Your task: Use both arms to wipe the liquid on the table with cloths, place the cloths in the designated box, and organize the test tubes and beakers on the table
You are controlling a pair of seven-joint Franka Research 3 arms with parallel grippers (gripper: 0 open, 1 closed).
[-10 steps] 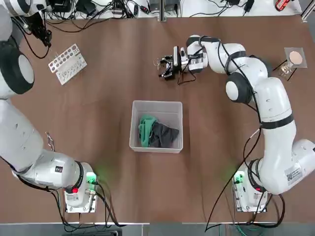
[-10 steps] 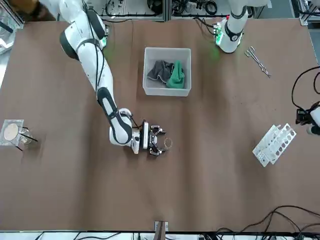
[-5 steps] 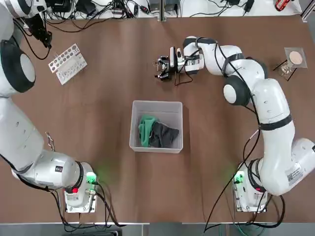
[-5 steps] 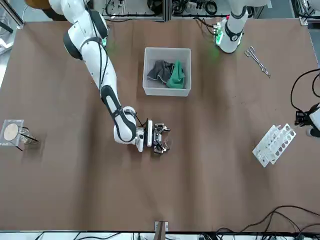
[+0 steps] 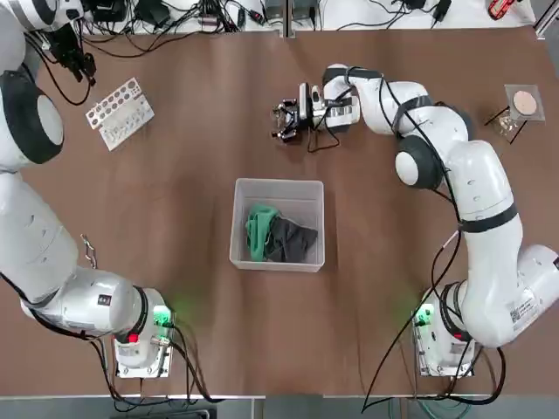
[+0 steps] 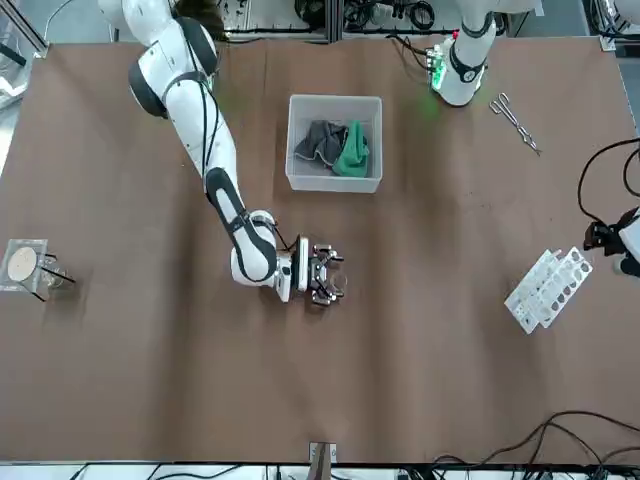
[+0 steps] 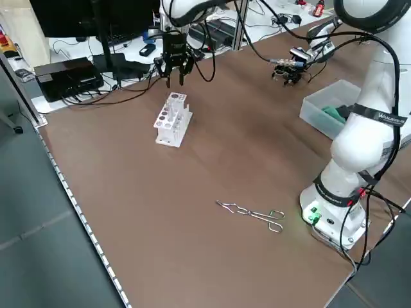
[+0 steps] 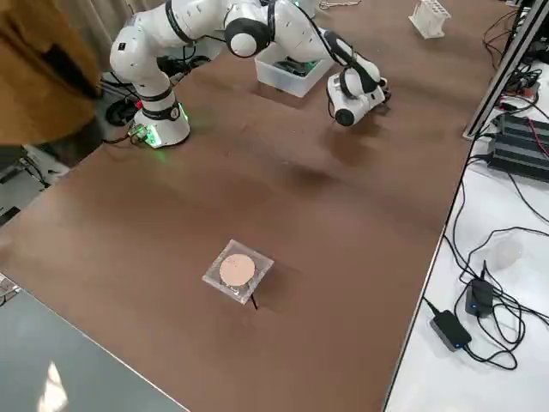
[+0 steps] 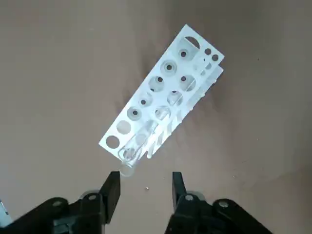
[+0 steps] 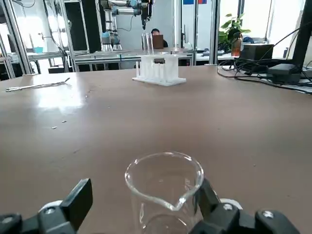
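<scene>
I recorded the left pincer (image 9: 146, 174) parted and empty near the white rack (image 9: 161, 92), in which glass test tubes (image 10: 147, 44) stood. My right pincer (image 10: 146, 183) was wide at the counter's (image 5: 192, 314) far middle, the clear beaker (image 10: 163, 217) between its fingers; I could not tell whether either touched it. I noted the green cloth (image 5: 259, 231) and dark grey cloth (image 5: 290, 240) together inside the box (image 5: 301, 201).

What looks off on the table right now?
Few small droplets or specks on the table, near the beaker, so the wiping may be incomplete. Tube rack sits askew to the table edges. Both cloths, green and dark, are in the box.
</scene>
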